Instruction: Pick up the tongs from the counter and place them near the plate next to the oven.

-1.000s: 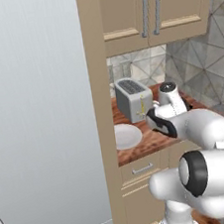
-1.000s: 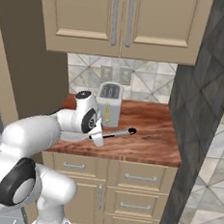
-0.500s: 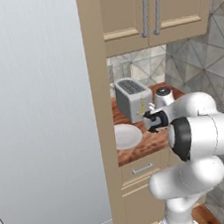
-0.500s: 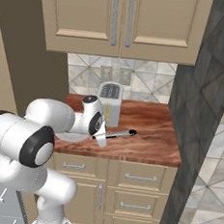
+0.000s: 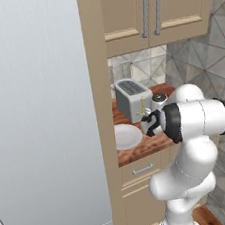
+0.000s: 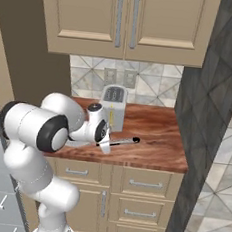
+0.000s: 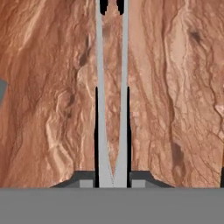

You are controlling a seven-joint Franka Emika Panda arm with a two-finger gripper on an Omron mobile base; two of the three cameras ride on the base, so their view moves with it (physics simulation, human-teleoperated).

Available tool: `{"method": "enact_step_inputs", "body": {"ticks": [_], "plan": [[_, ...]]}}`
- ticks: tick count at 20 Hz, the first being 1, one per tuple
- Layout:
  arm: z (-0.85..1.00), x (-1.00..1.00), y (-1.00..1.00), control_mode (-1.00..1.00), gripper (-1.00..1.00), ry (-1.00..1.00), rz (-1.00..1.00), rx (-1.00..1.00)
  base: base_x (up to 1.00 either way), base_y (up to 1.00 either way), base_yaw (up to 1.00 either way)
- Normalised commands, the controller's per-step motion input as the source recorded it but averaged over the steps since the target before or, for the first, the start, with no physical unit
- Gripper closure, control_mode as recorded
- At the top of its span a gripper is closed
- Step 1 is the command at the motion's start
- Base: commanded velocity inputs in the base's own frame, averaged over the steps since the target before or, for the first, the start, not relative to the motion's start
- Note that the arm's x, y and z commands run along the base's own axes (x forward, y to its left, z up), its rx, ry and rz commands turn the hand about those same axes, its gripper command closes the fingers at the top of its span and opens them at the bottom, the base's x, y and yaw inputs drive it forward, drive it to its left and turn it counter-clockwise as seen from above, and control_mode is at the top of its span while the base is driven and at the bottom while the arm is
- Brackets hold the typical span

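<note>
You find no text, label, brand, number or sign that can be read in any of the three views. The boxy silver toaster (image 5: 133, 99), the beige cabinet fronts with silver handles (image 6: 128, 23), the reddish-brown wood-grain countertop (image 6: 155, 142) and the plain round white plate (image 5: 126, 136) all show bare surfaces, and so do the slim silver-grey tongs with black tips (image 7: 112, 100).
</note>
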Motion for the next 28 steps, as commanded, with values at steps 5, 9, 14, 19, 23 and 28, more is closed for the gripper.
{"method": "enact_step_inputs", "body": {"ticks": [5, 9, 14, 19, 23, 28], "plan": [[-0.28, 0.39, 0.0, -1.0, 1.0, 0.0, 0.0, 0.01, 0.0, 0.0, 0.0], [-0.27, 0.4, 0.0, -1.0, 1.0, 0.0, 0.0, 0.0, 0.0, 0.0, 0.0], [-0.34, 0.37, 0.0, -1.0, -1.0, 0.0, 0.01, 0.01, 0.0, 0.0, 0.0], [-0.21, 0.06, -0.03, -1.0, -1.0, -0.01, 0.01, 0.06, 0.0, 0.0, 0.0], [0.0, -0.4, -0.15, -1.0, -1.0, -0.05, 0.0, 0.15, 0.0, 0.0, 0.0], [0.34, -0.45, -0.08, -1.0, -1.0, -0.16, 0.0, 0.1, 0.0, 0.0, 0.0]]}}
